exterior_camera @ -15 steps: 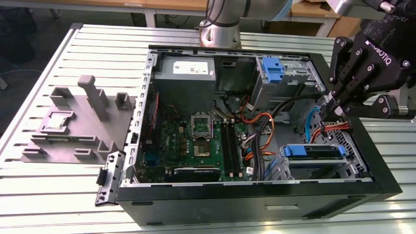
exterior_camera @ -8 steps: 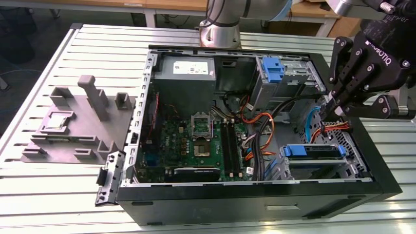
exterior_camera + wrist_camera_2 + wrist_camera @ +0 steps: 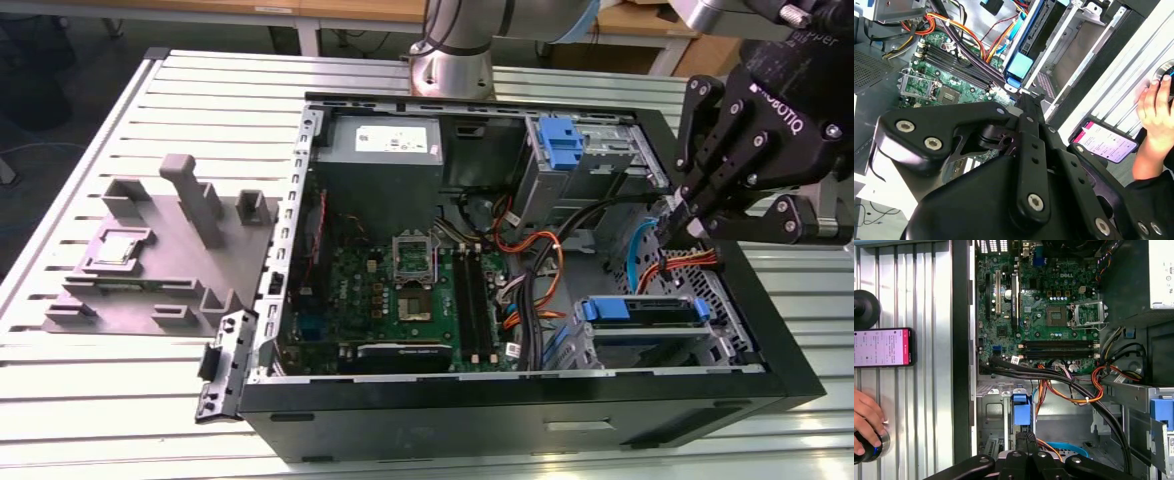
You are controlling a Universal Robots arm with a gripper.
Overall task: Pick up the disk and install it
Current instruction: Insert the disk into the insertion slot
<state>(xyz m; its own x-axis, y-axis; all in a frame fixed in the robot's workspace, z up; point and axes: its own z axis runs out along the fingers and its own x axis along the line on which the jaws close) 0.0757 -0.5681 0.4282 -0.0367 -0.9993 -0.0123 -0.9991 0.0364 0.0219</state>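
Exterior view, surface (image 3: 147, 400): silver metal with long parallel slats; it carries everything.
Computer case (image 3: 534, 420): black box lying on its side with the side panel off, so the inside is open from above.
Inside the case: a green motherboard (image 3: 400, 290) with an empty square processor socket, a grey metal power supply (image 3: 380, 145) with a white sticker in the far corner, and bundles of orange, red and black cables (image 3: 534, 270).
Grey fixture (image 3: 154, 265): matte plastic block with upright posts and shallow pockets, standing on the surface at the exterior view's left, apart from the case. One pocket holds a small square part.
Pincer (image 3: 683, 228): black, with jointed metal links. It hangs above the case's side at the exterior view's right. In both wrist views the fingers (image 3: 1026, 440) lie clenched together and nothing is between them.
Disk (image 3: 641, 310): it sits in the drive bay in the near corner of the case at the exterior view's right, below the pincer and not touched by it. Its bright blue bracket is the part that shows, smooth plastic, also in the first wrist view (image 3: 1021, 412).
Blue clip (image 3: 561, 140): plastic, in the metal cage beside the power supply.
Phone (image 3: 881, 347): flat, with its screen lit, lying on the surface outside the case.
Person's hand (image 3: 866, 415): near the phone, resting on a round knob.
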